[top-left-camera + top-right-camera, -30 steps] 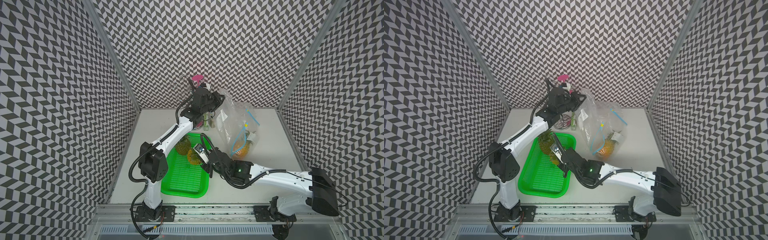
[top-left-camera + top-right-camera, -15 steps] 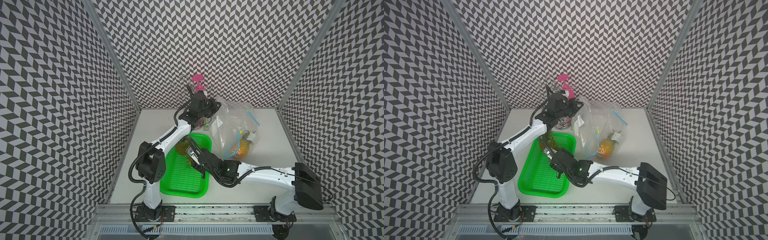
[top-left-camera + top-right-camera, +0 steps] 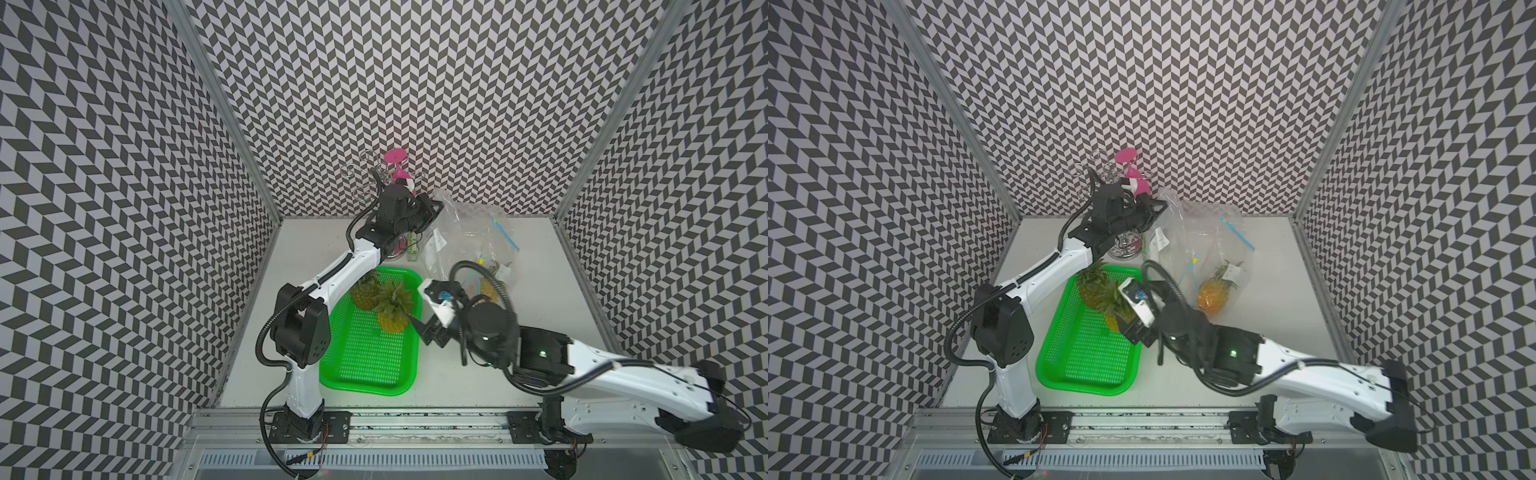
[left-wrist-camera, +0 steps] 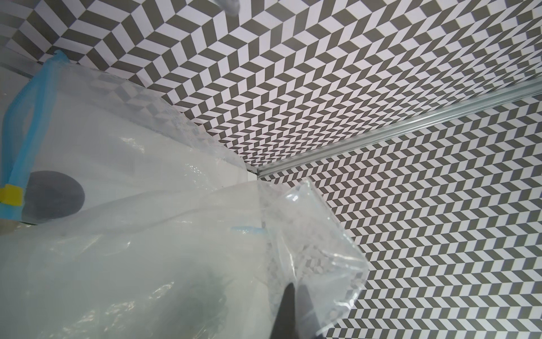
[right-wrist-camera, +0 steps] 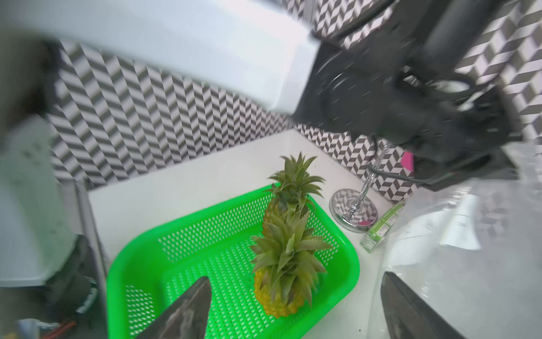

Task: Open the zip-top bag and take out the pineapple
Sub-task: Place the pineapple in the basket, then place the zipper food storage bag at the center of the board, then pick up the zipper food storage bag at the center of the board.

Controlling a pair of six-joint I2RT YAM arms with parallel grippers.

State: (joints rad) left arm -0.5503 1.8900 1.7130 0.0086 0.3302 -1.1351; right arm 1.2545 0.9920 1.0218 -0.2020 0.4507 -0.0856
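Observation:
The clear zip-top bag hangs at the back with its blue zip strip gaping. My left gripper is shut on its top corner and holds it up. One pineapple still lies inside the bag. Two pineapples stand in the green basket. My right gripper hovers over the basket's right rim, open and empty. The nearer pineapple stands free between its spread fingers.
A chrome glass rack with a pink glass stands against the back wall, its round base just behind the basket. A small green box lies between base and bag. Patterned walls close in on three sides.
My right jaws have opened and let go of the pineapple, which now stands in the basket. The right arm has drawn back a little to the right. The left gripper still holds the bag.

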